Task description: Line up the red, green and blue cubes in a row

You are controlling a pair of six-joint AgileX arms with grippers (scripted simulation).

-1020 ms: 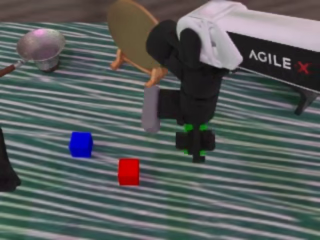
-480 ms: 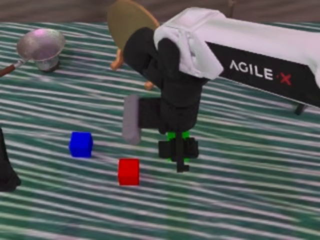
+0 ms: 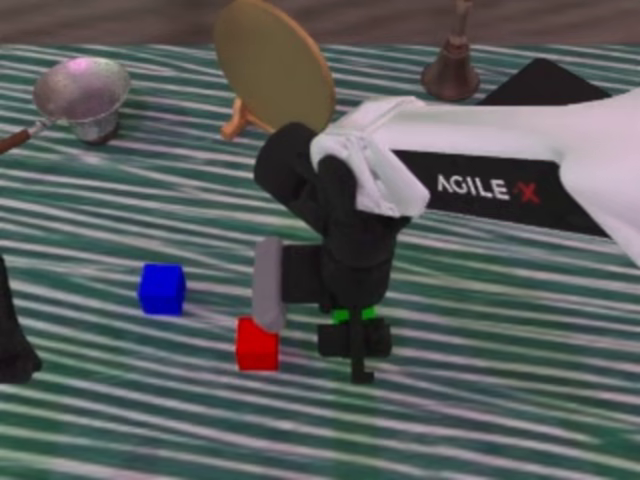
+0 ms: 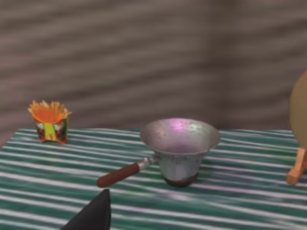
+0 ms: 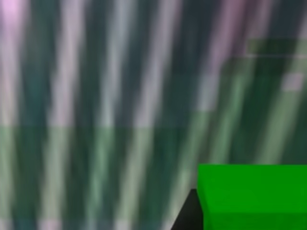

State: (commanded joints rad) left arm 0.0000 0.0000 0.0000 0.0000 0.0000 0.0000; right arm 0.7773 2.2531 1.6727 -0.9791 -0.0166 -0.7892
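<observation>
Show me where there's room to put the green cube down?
Bare striped cloth lies right of the right hand, which holds the small bright green cube. Left of it is crowded: small red cube, then small blue cube.

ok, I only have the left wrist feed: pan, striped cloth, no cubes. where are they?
Observer: Top view shows the blue cube on the table's left half, with the red cube to its right and nearer the camera, apart from it.
Operator: and green?
Observer: The green cube is in the right end effector, gripped between its fingers, just right of the red cube.
Operator: set down yet?
Observer: Cannot tell. The right wrist view shows cloth beyond the cube, but no contact line.
Operator: left arm?
Observer: The left arm is parked at the table's left edge, away from all three cubes.
</observation>
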